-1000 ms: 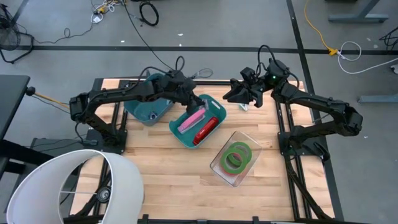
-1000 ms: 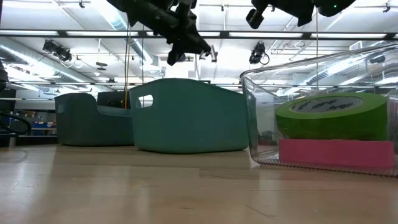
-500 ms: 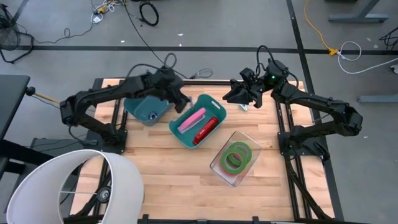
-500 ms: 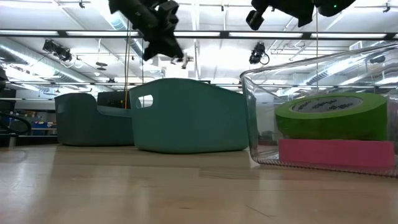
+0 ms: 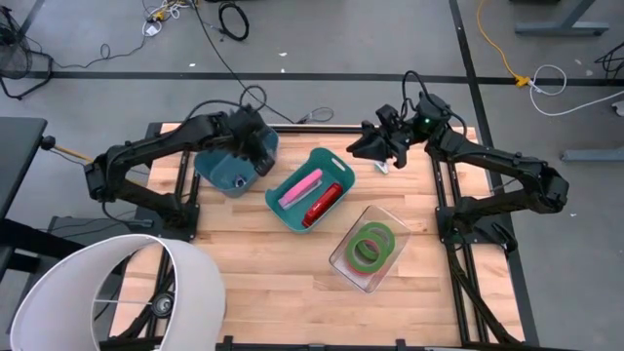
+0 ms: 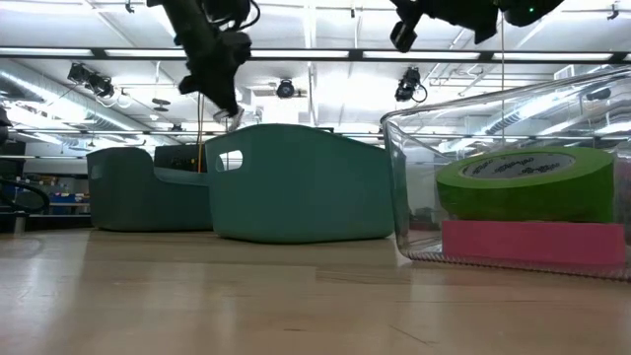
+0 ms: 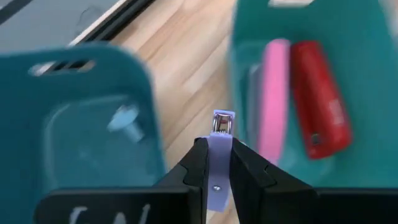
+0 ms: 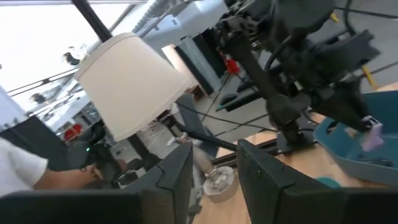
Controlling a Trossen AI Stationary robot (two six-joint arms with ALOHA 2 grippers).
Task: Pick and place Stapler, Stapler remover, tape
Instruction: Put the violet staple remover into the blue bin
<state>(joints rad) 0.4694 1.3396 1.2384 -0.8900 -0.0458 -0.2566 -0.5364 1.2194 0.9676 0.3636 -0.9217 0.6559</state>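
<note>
My left gripper (image 5: 261, 162) hangs in the air over the near-right rim of the left teal bin (image 5: 226, 168), shut on a pale purple stapler remover (image 7: 217, 163). A small light blue item (image 7: 124, 118) lies on that bin's floor. The middle teal bin (image 5: 336, 168) holds a pink stapler (image 5: 301, 185) and a red stapler (image 5: 323, 203), lying side by side. Two tape rolls, a green one (image 6: 525, 183) stacked on a pink-red one (image 6: 532, 242), lie in a clear box (image 5: 343, 255). My right gripper (image 5: 374, 148) waits open, high above the table's far right. My left gripper pinches the purple stapler remover's body (image 7: 217, 177) between its two fingers. The remover's metal-tipped end (image 7: 222, 122) sticks out past the fingertips. The fingers slant downward toward the table's near side, along the remover. It is lifted clear, above the bins (image 6: 228, 115).
A large white lampshade (image 5: 117, 292) overhangs the table's near left corner. Bare wood (image 5: 263, 273) lies in front of the bins and the clear box. A person (image 8: 25, 174) shows beyond the table in the right wrist view.
My left gripper has carried the purple stapler remover from above the middle teal bin toward the table's left, to the left bin's rim. It has tipped to point more steeply down and stayed shut on the remover, which kept clear of both bins.
</note>
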